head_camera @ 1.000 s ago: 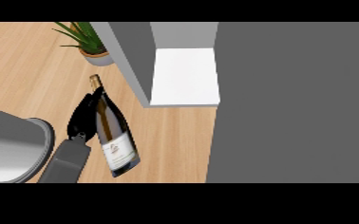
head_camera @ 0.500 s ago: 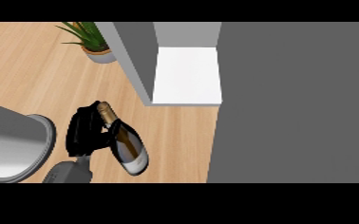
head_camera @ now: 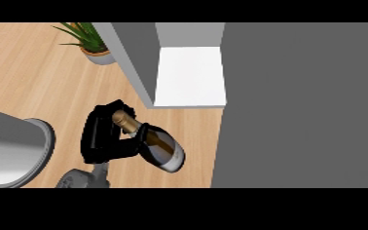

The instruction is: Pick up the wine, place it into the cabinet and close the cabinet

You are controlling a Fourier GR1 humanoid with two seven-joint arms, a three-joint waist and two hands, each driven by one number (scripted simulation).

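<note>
Now the wine (head_camera: 152, 143) is up off the bench (head_camera: 50, 92) and tipped further than half a second ago, its base swung toward the camera so the white label is mostly hidden; a second ago it lay nearly flat, label in full view; hand (head_camera: 104, 136) has shifted slightly right with it, toward the cabinet (head_camera: 191, 75); plant (head_camera: 90, 44) unchanged.

Bottle sits just right of the hand, touching it; neck and gold foil top point up-left into the black fingers, which are curled round the neck and shoulder; body and base stick out down-right, clear of the hand; which hand this is cannot be told from the single grey forearm entering at the lower left; no other hand shows.

Bottle dark glass, glossy, round; bench light wood grain, matte; cabinet grey walls with a flat white shelf inside, open toward the bench; plant spiky green leaves in a small grey pot, far left; curved grey shiny object (head_camera: 22, 151) at the left edge.
</note>
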